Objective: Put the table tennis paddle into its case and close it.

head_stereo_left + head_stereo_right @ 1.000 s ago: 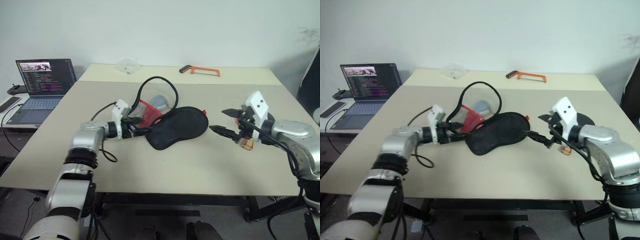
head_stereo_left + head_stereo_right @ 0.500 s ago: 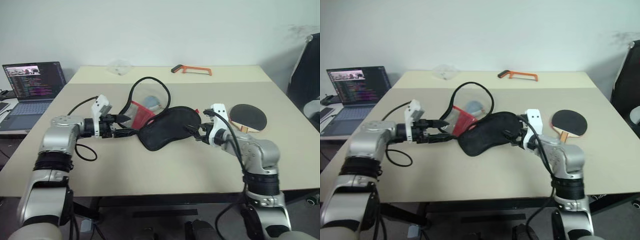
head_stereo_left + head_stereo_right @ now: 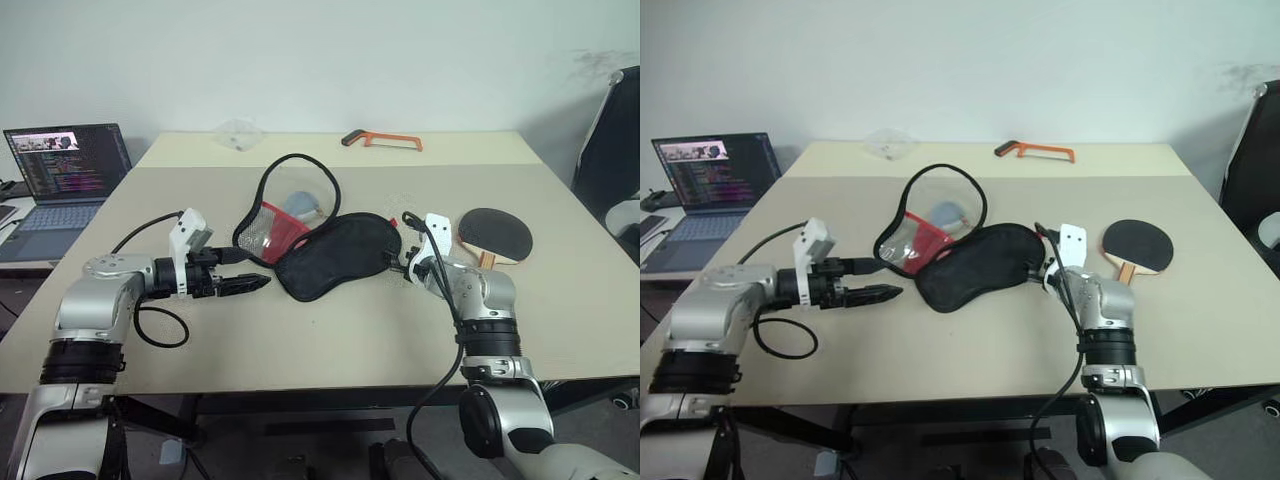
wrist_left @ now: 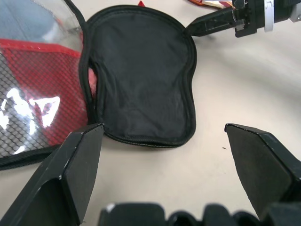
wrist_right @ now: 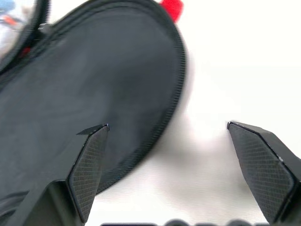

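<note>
Case (image 3: 335, 255) lying unzipped mid-table, paddle (image 3: 494, 235) apart near right edge, left gripper (image 3: 255, 284) spread, right gripper (image 5: 167, 141) spread at case rim

Head stereo pair; 2 close wrist cameras

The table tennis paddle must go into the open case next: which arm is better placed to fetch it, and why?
Probably the right: the table tennis paddle lies just beyond the open right gripper, while the left gripper is across the case.

laptop screen (image 3: 68, 157) text too small, unreadable
</note>
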{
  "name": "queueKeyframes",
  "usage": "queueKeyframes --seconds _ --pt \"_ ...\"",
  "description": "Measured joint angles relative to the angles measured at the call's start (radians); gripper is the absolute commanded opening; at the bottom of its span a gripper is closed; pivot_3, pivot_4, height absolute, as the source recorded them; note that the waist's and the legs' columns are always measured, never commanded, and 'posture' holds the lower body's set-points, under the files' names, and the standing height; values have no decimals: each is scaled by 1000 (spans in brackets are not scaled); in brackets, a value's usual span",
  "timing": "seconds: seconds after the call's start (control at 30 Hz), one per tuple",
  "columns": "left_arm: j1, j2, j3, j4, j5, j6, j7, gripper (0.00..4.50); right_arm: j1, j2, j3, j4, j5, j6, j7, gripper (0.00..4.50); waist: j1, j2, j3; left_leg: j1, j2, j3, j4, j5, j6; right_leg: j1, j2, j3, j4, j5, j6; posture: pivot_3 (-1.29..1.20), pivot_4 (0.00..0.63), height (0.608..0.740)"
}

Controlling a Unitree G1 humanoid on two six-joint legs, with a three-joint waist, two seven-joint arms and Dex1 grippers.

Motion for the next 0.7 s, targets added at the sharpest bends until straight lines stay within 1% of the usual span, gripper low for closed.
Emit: queueKeyframes --seconds 0.17,0.27,0.3,0.37,0.4,0.53,0.7 --pt "30 34 28 -41 -28 26 16 4500 -10 31 1 19 -5 -17 11 4438 -5 0 0 1 0 0 0 0 0 0 1 -1 0 0 0 0 150 740" --pt "36 36 32 -57 -36 36 29 4500 -29 68 17 43 -5 -20 28 4438 -13 0 0 1 1 0 0 0 0 0 1 0 0 0 0 0 150 740" --pt "39 36 32 -63 -39 41 30 4500 -34 73 22 48 -5 -21 29 4279 -15 0 0 1 1 0 0 0 0 0 1 0 0 0 0 0 150 740" --pt "45 37 32 -75 -50 46 32 4500 -41 88 29 66 -5 -33 38 3870 -17 0 0 0 1 0 0 0 0 0 1 0 0 0 0 0 150 740" --pt "49 38 32 -81 -55 48 35 4500 -46 94 32 80 -5 -40 44 3562 -17 0 0 0 1 0 0 0 0 0 1 0 0 0 0 0 150 740" --pt "66 44 37 -96 -66 54 52 4500 -62 92 37 138 -8 -76 56 2088 -19 0 0 0 0 0 0 0 0 0 1 0 -1 0 0 0 150 740" --pt "77 44 45 -115 -74 66 68 4500 -75 65 35 199 -16 -121 54 428 -19 0 0 0 0 -1 0 0 0 0 1 0 -1 0 0 0 150 740"
